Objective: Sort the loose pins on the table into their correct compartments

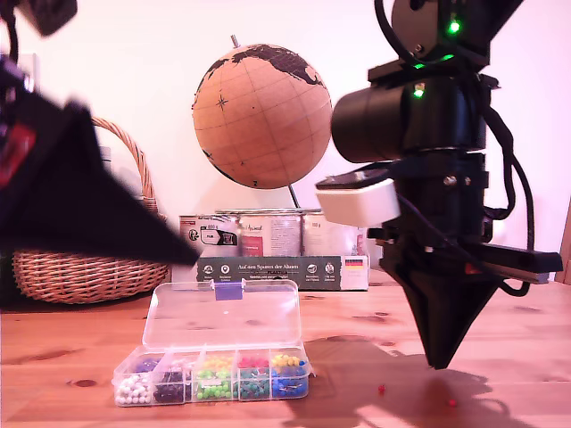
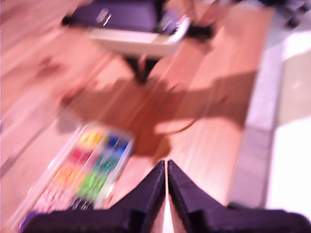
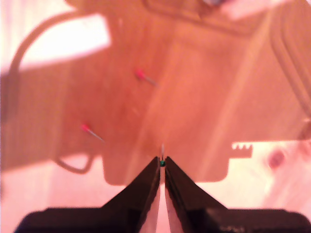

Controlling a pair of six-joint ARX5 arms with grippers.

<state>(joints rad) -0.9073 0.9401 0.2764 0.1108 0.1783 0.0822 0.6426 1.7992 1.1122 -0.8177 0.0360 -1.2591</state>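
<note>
On the pine table [image 1: 500, 330] the clear box stands with its lid [image 1: 223, 314] open and its compartments [image 1: 214, 374] full of coloured pins; the first wrist view shows the box [image 2: 92, 167] blurred. Two loose red pins [image 1: 381, 389] [image 1: 451, 403] lie on the wood at the exterior view's right, and also show in the second wrist view [image 3: 140, 74] [image 3: 86, 128]. My second gripper [image 1: 437, 361] [image 3: 162, 162] hangs above them, shut on a green pin [image 3: 162, 163]. My first gripper [image 1: 190, 255] [image 2: 166, 165], blurred, is shut with nothing seen in it, above the box.
Behind the box stand a wicker basket [image 1: 85, 267], a cork globe [image 1: 261, 116], several tins [image 1: 268, 234] and a dark green carton [image 1: 281, 272]. The table's edge [image 2: 257, 145] runs beside my first gripper.
</note>
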